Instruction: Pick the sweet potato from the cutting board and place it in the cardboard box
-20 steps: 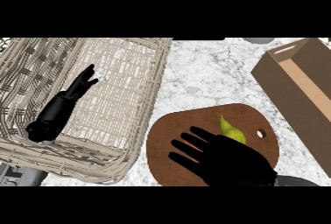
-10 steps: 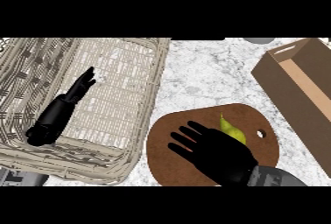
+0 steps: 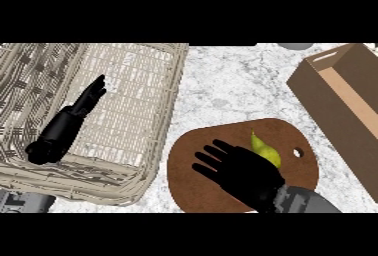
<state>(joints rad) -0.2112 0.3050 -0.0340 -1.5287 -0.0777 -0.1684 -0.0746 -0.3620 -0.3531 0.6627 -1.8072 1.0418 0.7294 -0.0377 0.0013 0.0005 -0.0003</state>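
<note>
Hovering over the cutting board (image 3: 221, 150), the right hand (image 3: 240, 172) has its fingers spread apart and straight, holding nothing, w/ its palm just left of a pear (image 3: 267, 152). The pear looks yellow-green here and pointed at its top end; it lies on the board's right half, near the small hanging hole, partly hidden by the hand's edge. Can't tell whether the hand touches the sweet potato hidden under it. The left hand (image 3: 87, 100) rests over the wicker basket (image 3: 159, 115) at the left, fingers straight and close together, not involved. The cardboard box (image 3: 325, 90) sits at the right edge of the marble counter (image 3: 236, 85), open top, well apart from the board and up-right of it. Step in hand, as I judge it: the reach/approach, pre-grasp; pick not yet done, so the task is in its early part. Next move calls for lowering the right hand onto the potato, then curling fingers & thumb round it across its narrow width. After that: lift clear of the board, carry up-right, release inside the box's opening. Risk: the potato's tapered shape could roll or slip aside on the smooth board as fingers close.
</note>
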